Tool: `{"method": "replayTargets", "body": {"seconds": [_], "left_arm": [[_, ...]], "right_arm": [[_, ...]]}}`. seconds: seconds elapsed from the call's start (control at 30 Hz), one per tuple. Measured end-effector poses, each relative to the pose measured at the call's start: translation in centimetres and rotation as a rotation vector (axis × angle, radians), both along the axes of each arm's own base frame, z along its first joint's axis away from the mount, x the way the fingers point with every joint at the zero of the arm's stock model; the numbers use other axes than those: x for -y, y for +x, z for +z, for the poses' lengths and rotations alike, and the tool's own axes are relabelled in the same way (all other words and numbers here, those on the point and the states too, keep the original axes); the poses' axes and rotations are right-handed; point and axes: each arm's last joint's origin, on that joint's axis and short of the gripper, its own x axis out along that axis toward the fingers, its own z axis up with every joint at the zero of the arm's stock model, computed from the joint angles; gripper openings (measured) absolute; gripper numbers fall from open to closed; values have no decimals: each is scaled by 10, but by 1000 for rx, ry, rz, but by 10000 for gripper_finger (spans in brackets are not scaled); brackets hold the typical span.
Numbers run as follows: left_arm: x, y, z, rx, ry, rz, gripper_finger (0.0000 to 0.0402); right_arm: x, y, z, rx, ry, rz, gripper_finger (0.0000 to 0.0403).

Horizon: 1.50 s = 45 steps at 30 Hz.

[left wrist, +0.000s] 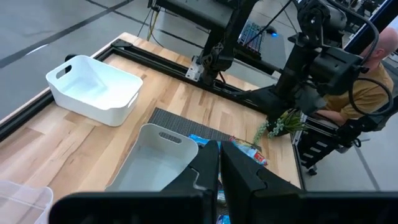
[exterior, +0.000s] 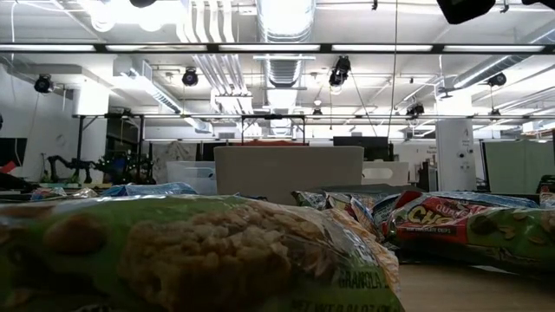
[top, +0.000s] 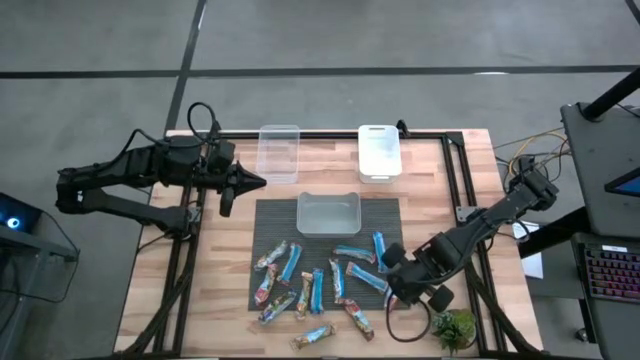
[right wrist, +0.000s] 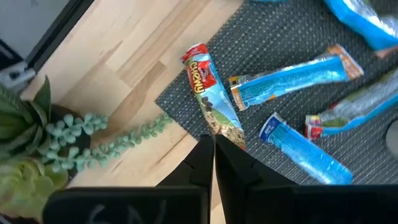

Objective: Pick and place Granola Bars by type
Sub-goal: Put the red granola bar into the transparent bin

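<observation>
Several granola bars lie flat on the dark mat (top: 270, 225). Some are blue (top: 290, 262) (right wrist: 292, 84) and some are multicoloured (top: 303, 295). My right gripper (top: 392, 290) (right wrist: 211, 149) points down above the mat's right near corner, shut and holding nothing. Its tips stand over the far end of a red and tan bar (right wrist: 211, 99) and look clear of it. My left gripper (top: 245, 183) (left wrist: 219, 155) is shut and hovers off the mat's far left corner. In the low view, bars (exterior: 199, 260) fill the foreground.
A translucent tub (top: 328, 212) (left wrist: 155, 155) sits on the mat's far edge. A clear tub (top: 279, 152) and a white tub (top: 378, 152) (left wrist: 93, 87) stand at the table's far edge. A small green plant (top: 455, 328) (right wrist: 37, 143) stands at the near right corner. A person (left wrist: 367, 81) sits beyond the table's right side.
</observation>
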Motion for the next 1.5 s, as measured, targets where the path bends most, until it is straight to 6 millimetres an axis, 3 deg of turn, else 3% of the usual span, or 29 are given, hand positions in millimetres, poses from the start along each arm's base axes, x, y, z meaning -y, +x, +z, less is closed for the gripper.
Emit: {"method": "replayTargets", "body": {"seconds": [0.23,0.6,0.8,1.2,1.5], "left_arm": [[0,0,0,0,0,0,0],[0,0,0,0,-1,1,0],[0,0,0,0,-1,0,0],[0,0,0,0,-1,0,0],[0,0,0,0,-1,0,0]], "right_arm": [[1,1,0,7,-1,37,36],[3,8,-2,102,-105,-17,210],[1,10,-5,116,-123,34,267],[-2,11,-14,115,-61,64,267],[2,3,-50,84,-85,88,254]]}}
